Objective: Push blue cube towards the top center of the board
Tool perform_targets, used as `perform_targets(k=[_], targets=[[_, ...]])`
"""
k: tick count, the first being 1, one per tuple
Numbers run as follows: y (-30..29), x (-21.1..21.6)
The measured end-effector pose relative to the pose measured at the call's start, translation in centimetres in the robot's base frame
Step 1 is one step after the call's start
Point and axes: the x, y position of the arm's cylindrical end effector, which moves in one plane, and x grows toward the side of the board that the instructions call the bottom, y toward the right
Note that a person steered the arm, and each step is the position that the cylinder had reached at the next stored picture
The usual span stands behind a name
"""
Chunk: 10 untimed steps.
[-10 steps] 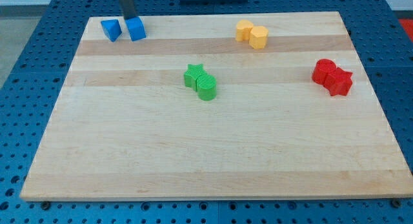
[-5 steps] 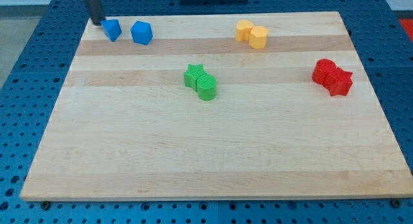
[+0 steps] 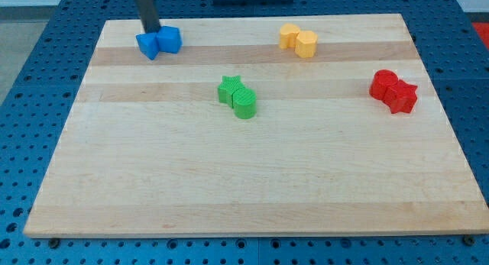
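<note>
The blue cube [image 3: 170,40] sits near the top left of the wooden board [image 3: 252,173]. A second blue block [image 3: 148,45], wedge-like, touches its left side. My tip [image 3: 151,31] stands just above the wedge-like block, at the upper left of the cube, touching or nearly touching both.
Two yellow blocks [image 3: 298,40] sit together at the top, right of centre. A green star and a green cylinder [image 3: 238,97] sit together mid-board. Two red blocks [image 3: 393,91] sit near the right edge.
My tip moved right from the board's top left corner. The wedge-like blue block slid right and now touches the blue cube, which shifted slightly right.
</note>
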Motion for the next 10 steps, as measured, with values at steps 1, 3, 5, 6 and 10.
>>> perform_targets(k=[1, 3, 5, 6, 10], targets=[[4.2, 0.7], [8.8, 1.1], [-2.9, 1.6], [-2.4, 3.7], [11.1, 4.7]])
